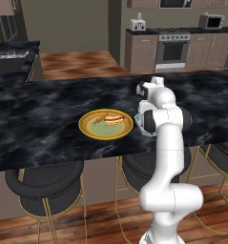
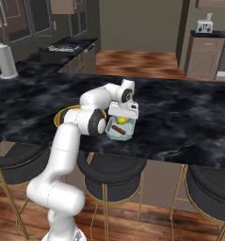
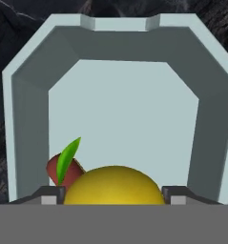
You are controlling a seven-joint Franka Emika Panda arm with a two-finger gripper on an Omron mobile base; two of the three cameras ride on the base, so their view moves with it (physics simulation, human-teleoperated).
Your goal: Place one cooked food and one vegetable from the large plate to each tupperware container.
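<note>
Lying in tupperware container (image 2: 119, 132), sausage (image 2: 117, 129) angled diagonally, yellow vegetable (image 3: 113, 185) between gripper (image 3: 113, 194) fingertips

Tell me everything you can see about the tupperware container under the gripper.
The tupperware container is a shallow, pale blue-grey, plastic-looking tub with angled corners and a notched rim. It sits flat on the black marble counter, right of the large plate. Inside lie a yellow round vegetable with a green leaf and a reddish-brown sausage. The gripper hangs over it.

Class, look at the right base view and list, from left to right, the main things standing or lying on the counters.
White paper towel roll → wide round golden-yellow plate → pale blue-grey rectangular tub holding a yellow round vegetable and a reddish sausage → white toaster.
</note>
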